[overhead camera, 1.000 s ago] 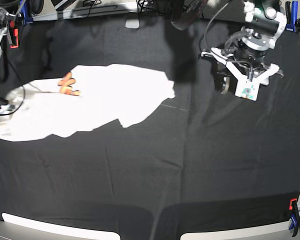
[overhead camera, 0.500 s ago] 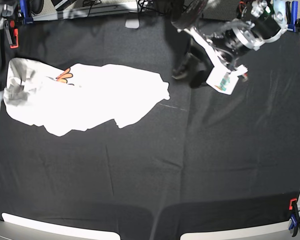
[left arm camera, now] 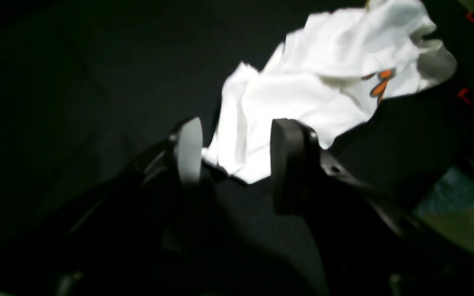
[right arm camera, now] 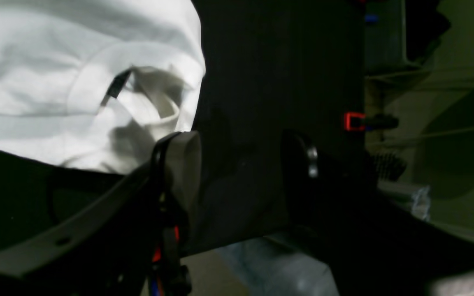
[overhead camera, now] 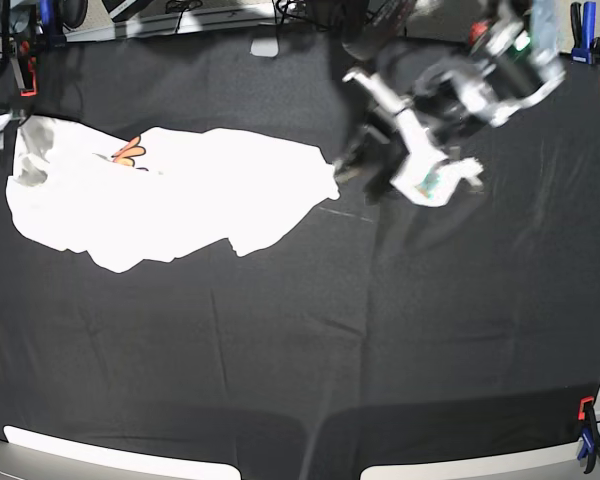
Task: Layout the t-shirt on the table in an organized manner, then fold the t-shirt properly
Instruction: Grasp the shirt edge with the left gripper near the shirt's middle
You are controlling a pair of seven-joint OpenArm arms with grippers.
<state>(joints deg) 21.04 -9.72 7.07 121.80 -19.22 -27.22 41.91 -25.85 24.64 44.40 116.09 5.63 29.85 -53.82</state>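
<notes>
The t-shirt [overhead camera: 170, 195] lies spread but rumpled on the left half of the worktop [overhead camera: 310, 340], a wide surface of wrinkled black cloth. Most of what shows is plain white; a small orange patch of print peeks out near its upper left part. Its right end tapers to a corner close to the middle of the worktop, and its left end bunches up beside the worktop's left edge.

The left claw [left arm camera: 231, 164] hovers above the black cloth just beside the shirt's right corner. Its two fingers stand apart with nothing between them; in the left wrist view the white corner of the shirt appears in the gap, but it lies on the cloth beyond the fingers, not in their grip. In the base view this arm is blurred, reaching in from the upper right.

The right claw [right arm camera: 245, 164] is at the shirt's left end, by the worktop's edge. Its fingers are spread wide and empty, with bare black cloth between them. The shirt's collar [right arm camera: 138, 94] lies just beside the pale finger [right arm camera: 185, 164]. A red clip [right arm camera: 354, 121] sits on the worktop's edge nearby.
</notes>
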